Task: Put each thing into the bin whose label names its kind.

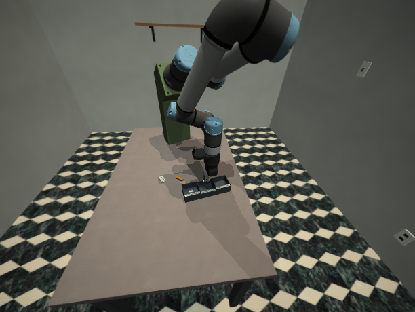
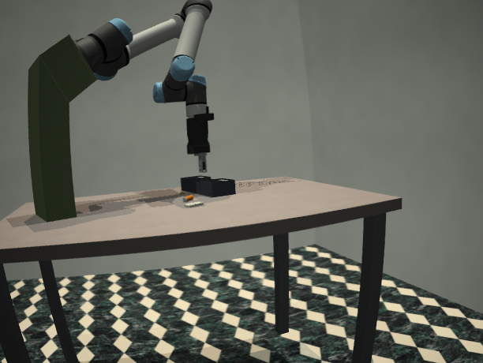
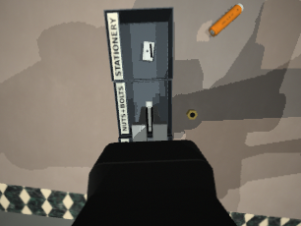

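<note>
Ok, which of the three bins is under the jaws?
The middle bin, labelled NUTS+BOLTS: the gripper hangs straight above its floor. The STATIONERY bin lies next to it, off to one side.

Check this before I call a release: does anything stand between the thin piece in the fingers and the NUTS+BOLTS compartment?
Nothing visible does. The gripper holds the thin pale piece straight above the open NUTS+BOLTS compartment. The small nut lies on the table outside the bin wall, off the drop path.
</note>
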### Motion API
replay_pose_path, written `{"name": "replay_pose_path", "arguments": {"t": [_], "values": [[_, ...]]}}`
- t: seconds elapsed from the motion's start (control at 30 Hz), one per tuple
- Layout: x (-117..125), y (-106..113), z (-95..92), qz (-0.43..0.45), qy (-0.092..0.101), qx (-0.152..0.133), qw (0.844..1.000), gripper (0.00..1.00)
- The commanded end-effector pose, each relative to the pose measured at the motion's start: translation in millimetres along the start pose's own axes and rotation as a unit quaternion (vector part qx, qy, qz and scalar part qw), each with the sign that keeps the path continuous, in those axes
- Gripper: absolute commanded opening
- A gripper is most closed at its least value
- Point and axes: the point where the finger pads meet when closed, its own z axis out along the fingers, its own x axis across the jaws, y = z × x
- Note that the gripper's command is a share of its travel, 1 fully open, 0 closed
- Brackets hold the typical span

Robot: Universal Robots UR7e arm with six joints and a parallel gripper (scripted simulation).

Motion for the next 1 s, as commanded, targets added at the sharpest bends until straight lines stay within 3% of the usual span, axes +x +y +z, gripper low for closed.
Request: {"name": "replay_pose_path", "arguments": {"t": [0.0, 0.97], "values": [[-0.5, 0.2, -0.3, -0.001, 0.0, 0.0, 1.0, 0.0], [-0.5, 0.2, 47.6, -0.001, 0.0, 0.0, 1.0, 0.0]]}}
